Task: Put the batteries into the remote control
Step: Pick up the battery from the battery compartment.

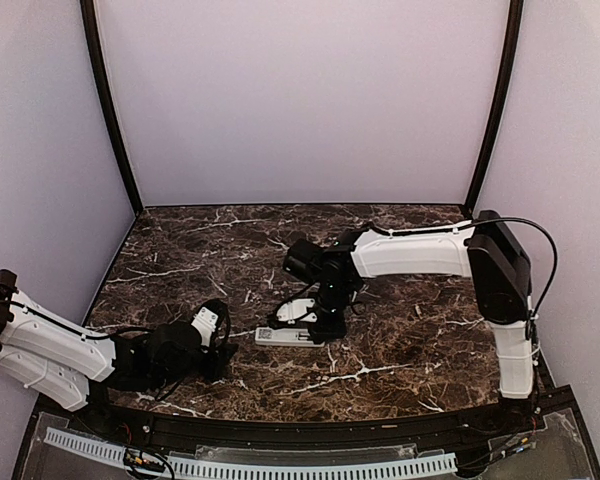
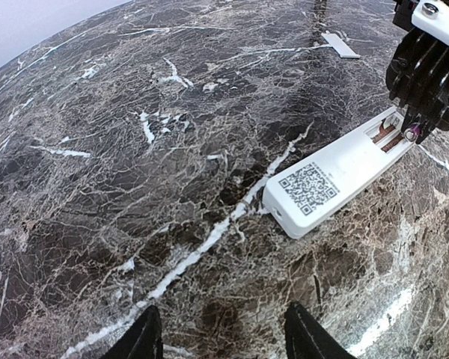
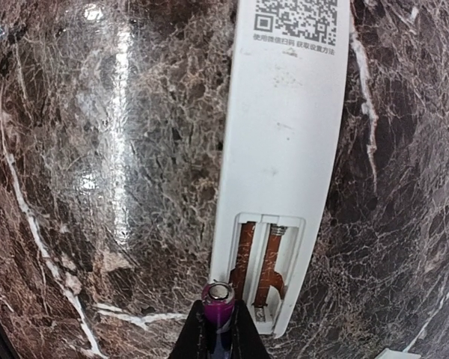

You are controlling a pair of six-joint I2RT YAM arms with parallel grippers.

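Observation:
The white remote control [image 1: 280,337] lies back-up on the marble, a QR code [image 2: 310,187] printed on it. Its battery compartment [image 3: 263,265] is uncovered, and both slots show bare copper strips and springs. My right gripper [image 3: 218,320] is shut on a purple battery [image 3: 218,299], held end-on just above the near end of the left slot. The left wrist view shows this gripper [image 2: 426,75] over the remote's far end. My left gripper [image 2: 224,338] is open and low over the table, short of the remote [image 2: 337,176], with nothing between its fingers.
A small flat white battery cover [image 2: 340,45] lies on the marble beyond the remote, and its corner [image 3: 395,353] shows in the right wrist view. The dark marble table [image 1: 400,330] is walled by pale panels at the back and sides.

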